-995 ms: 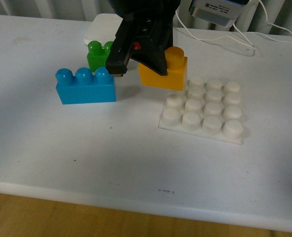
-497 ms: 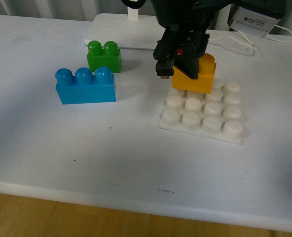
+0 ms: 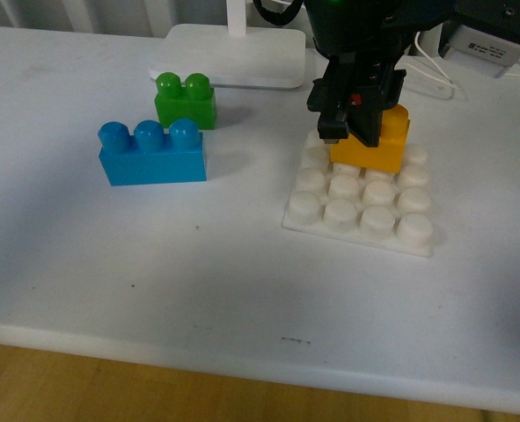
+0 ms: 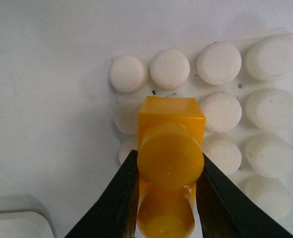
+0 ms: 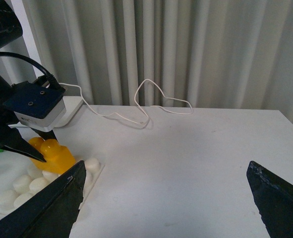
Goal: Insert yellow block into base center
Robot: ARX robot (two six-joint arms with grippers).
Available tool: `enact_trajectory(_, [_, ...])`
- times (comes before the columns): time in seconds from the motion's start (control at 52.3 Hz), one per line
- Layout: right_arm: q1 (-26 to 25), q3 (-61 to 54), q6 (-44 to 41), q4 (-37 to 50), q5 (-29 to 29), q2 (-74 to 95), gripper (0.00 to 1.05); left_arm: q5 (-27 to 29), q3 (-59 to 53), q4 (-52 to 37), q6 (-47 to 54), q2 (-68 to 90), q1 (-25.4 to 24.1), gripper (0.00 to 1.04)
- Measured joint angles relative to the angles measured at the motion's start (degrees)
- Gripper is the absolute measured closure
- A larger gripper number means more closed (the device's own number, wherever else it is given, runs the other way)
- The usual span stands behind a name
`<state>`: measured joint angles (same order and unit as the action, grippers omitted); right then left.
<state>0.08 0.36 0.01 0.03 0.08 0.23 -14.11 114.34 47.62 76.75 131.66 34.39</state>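
My left gripper (image 3: 358,132) is shut on the yellow block (image 3: 376,148), an orange-yellow two-stud brick. It holds the block over the far middle studs of the white studded base (image 3: 359,199). Whether the block touches the studs I cannot tell. In the left wrist view the black fingers (image 4: 117,197) clamp both sides of the yellow block (image 4: 170,151), with the base (image 4: 265,101) below it. My right gripper (image 5: 166,198) is open and empty, off to the side over bare table; its view shows the yellow block (image 5: 54,152) and the base (image 5: 91,166) at the edge.
A blue three-stud brick (image 3: 152,153) and a green two-stud brick (image 3: 185,99) stand left of the base. A smooth white lamp foot (image 3: 229,54) lies at the back. A white cable (image 5: 146,101) runs across the table behind, near a curtain.
My left gripper has carried the yellow block to the right, from beside the blue and green bricks to above the base's far middle studs, and lower toward them.
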Motion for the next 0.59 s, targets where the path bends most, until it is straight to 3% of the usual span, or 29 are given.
enact_trajectory(0.593, [0.0, 0.0, 0.0, 0.0, 0.0, 0.0, 0.09, 0.3, 0.4, 0.3, -1.5, 1.4, 0.5, 0.77])
